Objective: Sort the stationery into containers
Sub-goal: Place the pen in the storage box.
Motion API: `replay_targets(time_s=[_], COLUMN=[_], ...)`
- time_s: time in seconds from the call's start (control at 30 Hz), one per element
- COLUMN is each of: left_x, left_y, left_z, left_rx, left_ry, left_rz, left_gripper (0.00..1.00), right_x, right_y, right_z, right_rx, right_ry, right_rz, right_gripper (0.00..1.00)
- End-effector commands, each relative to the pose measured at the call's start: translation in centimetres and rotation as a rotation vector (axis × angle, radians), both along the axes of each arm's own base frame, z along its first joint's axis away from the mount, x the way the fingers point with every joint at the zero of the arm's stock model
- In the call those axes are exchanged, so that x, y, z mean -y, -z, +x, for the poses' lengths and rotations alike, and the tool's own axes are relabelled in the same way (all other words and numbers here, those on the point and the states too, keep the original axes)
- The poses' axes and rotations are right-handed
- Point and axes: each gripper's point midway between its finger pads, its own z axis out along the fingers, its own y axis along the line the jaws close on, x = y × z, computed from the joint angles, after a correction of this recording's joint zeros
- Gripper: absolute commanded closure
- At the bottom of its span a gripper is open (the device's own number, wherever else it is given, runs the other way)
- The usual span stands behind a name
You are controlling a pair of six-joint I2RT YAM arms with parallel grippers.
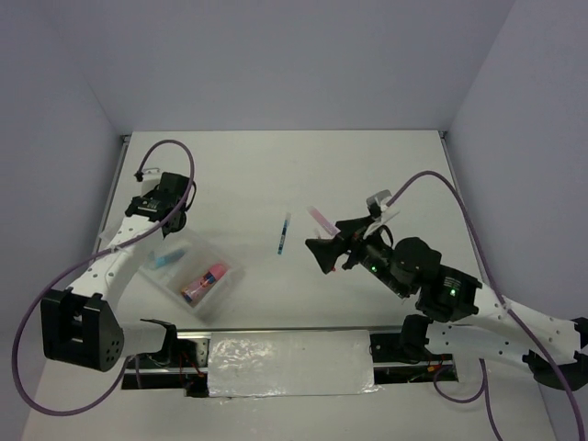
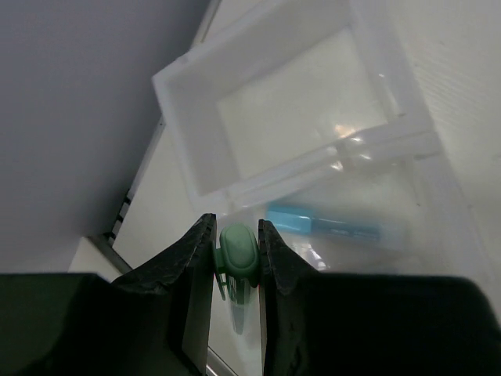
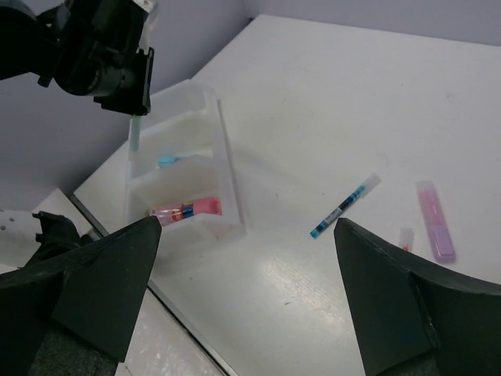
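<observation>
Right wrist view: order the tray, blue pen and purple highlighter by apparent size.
1. clear tray, by far the largest.
2-3. blue pen and purple highlighter: similar in length and the highlighter is fatter, so I leave them unranked.

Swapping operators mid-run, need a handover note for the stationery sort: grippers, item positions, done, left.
Left gripper: shut on green-capped highlighter, above clear three-compartment plastic tray, far end.
Right gripper: open, empty, over the white table.
Done: fat pink tube and blue highlighter in separate tray compartments.
To do: drop the green one; thin blue pen, purple highlighter and a small reddish item lie on the table.
</observation>
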Motion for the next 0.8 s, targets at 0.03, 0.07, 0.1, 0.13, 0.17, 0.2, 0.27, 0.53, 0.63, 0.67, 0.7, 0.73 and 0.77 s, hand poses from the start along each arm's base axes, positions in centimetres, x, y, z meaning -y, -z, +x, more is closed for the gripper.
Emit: replay_targets(time_s=[0.03,0.07,0.1,0.13,0.17,0.2,0.27,0.53,0.63,0.67,0.7,0.73,0.77], left_x=[-2.2,-2.0,-1.9,-1.7,-1.6,-1.5,-1.4,-0.9,-0.7,-0.5,-0.4,-0.4,-0.3], left_y=[-1.7,-1.7,-1.6,-1.0,-1.3,-0.9,-0.9,-0.2,0.0,0.1,0.2,0.2,0.2], left_z=[-0.2,-0.3,-0.3,-0.5,-0.2,-0.3,-0.3,-0.3,-0.3,-0.2,-0.2,-0.2,-0.2], left_rx=[0.025,0.032,0.038,0.031,0.053,0.050,0.054,0.042,0.041,0.042,0.043,0.044,0.046], left_ry=[-0.073,-0.067,-0.061,-0.051,-0.037,-0.031,-0.027,-0.001,0.014,0.022,0.024,0.025,0.029], left_rz=[0.072,0.059,0.047,0.036,0.028,0.020,0.014,-0.011,-0.024,-0.036,-0.040,-0.044,-0.048], left_gripper=[1.00,1.00,1.00,1.00,0.98,0.96,0.92,0.81,0.70,0.68,0.67,0.66,0.65], right_x=[2.0,2.4,2.7,2.8,3.1,3.3,3.5,3.6,3.5,3.5,3.5,3.5,3.5], right_y=[1.4,1.1,1.4,1.5,1.7,1.6,2.0,2.5,2.6,2.6,2.5,2.6,2.6], right_z=[-0.3,-0.6,-0.6,-0.7,-0.8,-0.7,-0.8,-0.8,-0.8,-0.8,-0.8,-0.8,-0.8], right_rx=[-0.016,-0.012,-0.015,-0.014,-0.014,-0.014,-0.022,-0.035,-0.038,-0.038,-0.038,-0.040,-0.040], right_ry=[0.034,0.032,0.036,0.032,0.038,0.044,0.052,0.057,0.055,0.054,0.052,0.053,0.053], right_rz=[-0.011,0.005,0.006,0.009,0.010,0.013,0.010,0.011,0.010,0.010,0.010,0.009,0.010], right_gripper=[0.00,0.00,0.00,0.00,0.00,0.00,0.00,0.00,0.00,0.00,0.00,0.00,0.00])
